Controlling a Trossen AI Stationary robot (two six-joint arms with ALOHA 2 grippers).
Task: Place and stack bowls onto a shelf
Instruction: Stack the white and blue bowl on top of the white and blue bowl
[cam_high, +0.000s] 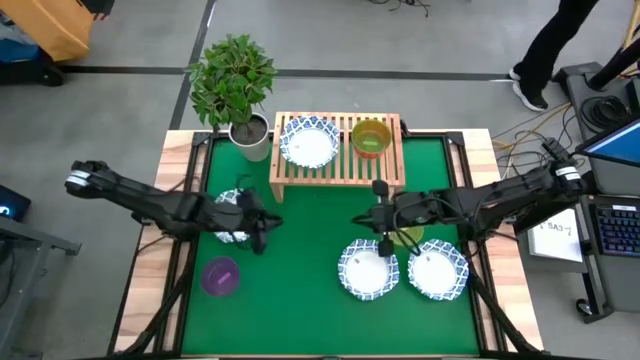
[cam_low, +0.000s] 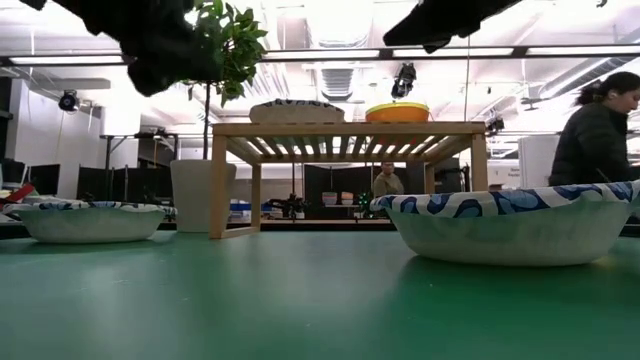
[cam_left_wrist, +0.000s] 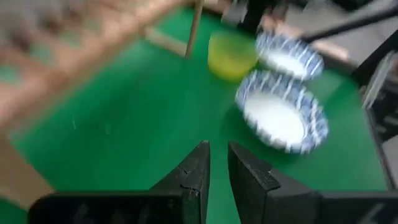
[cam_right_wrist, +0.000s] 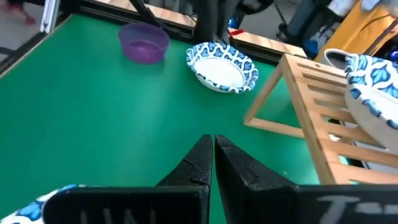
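Green table (cam_high: 300, 290) holds three patterned bowls (cam_high: 367, 270); shelf (cam_high: 338, 172) two; both grippers (cam_high: 384, 247) closed, empty.

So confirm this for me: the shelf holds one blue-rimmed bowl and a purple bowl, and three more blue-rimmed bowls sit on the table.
Wrong on one count. The small bowl on the shelf is yellow-green, not purple, as the high view shows; the purple bowl sits on the table. The rest stands: one blue-rimmed bowl on the shelf, three on the table.

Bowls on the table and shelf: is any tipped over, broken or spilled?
No. The two bowls on the shelf, a patterned one and a yellow one, sit upright. The ones on the green table look whole and upright too.
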